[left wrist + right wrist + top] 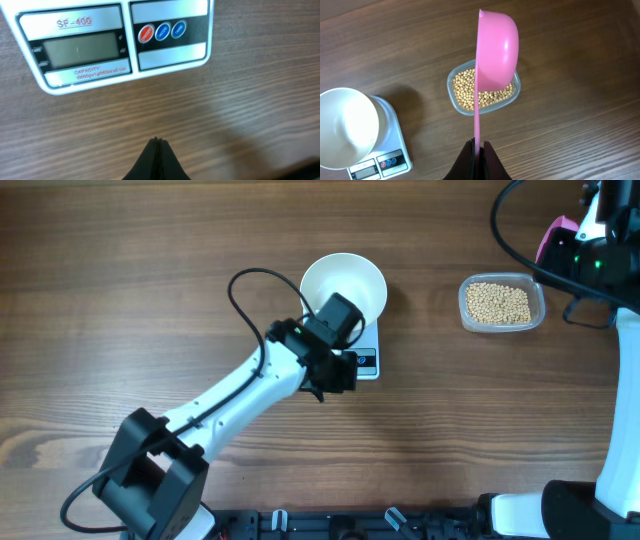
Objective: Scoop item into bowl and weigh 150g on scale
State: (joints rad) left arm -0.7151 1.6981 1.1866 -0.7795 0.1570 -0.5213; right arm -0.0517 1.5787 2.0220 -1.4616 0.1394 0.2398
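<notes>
A white bowl [345, 283] stands on a white digital scale [366, 363]; the scale's display [80, 49] looks blank. My left gripper [157, 141] is shut with nothing in it, hovering over the wood just in front of the scale's buttons [162, 31]. High at the far right, my right gripper [478, 144] is shut on the handle of a pink scoop [495, 50], also in the overhead view [556, 235]. The scoop's cup is turned on its side above a clear container of soybeans [482, 92], seen from above as a tub of beans [500, 304].
Black cables [530, 255] loop near the right arm at the back right. The left arm [230, 395] stretches diagonally from its base [150, 480] at the front left. The table [480, 420] is brown wood.
</notes>
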